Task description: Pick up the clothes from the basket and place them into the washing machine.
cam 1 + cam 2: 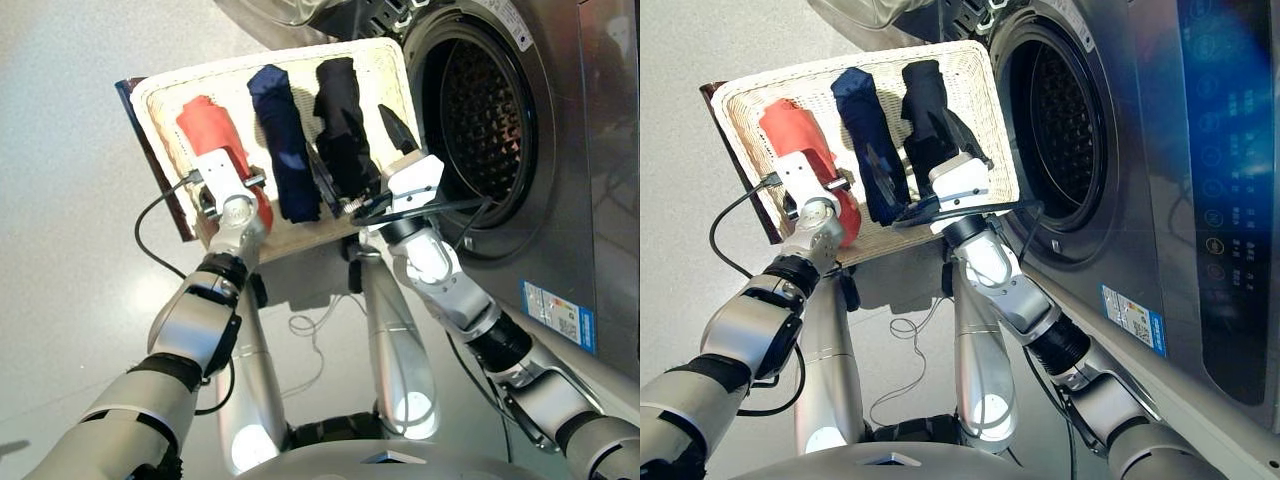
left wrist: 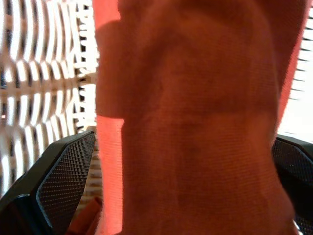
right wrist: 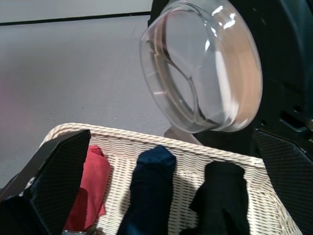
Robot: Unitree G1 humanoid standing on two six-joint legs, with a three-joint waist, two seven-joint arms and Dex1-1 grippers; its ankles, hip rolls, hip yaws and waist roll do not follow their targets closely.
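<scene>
The cream-white woven basket (image 1: pixel 388 72) holds the clothes side by side in front of the washing machine's open drum (image 1: pixel 480 120). They are a coral-red roll (image 1: pixel 205 125), a navy roll (image 1: pixel 283 130) and a black roll (image 1: pixel 338 100). My left gripper (image 1: pixel 222 178) is open and pressed down over the near end of the red roll. Its fingers (image 2: pixel 68 171) stand on either side of the cloth. My right gripper (image 1: pixel 358 155) hovers open over the near end of the black roll, nothing between its fingers (image 3: pixel 61 171). The machine's glass door (image 3: pixel 205 68) hangs open beyond the basket.
The basket's dark brown edge (image 1: pixel 150 150) faces away from the machine. A black cable (image 1: pixel 150 235) loops from my left wrist over the grey floor. The machine's grey front with a label (image 1: pixel 558 312) runs close along my right arm.
</scene>
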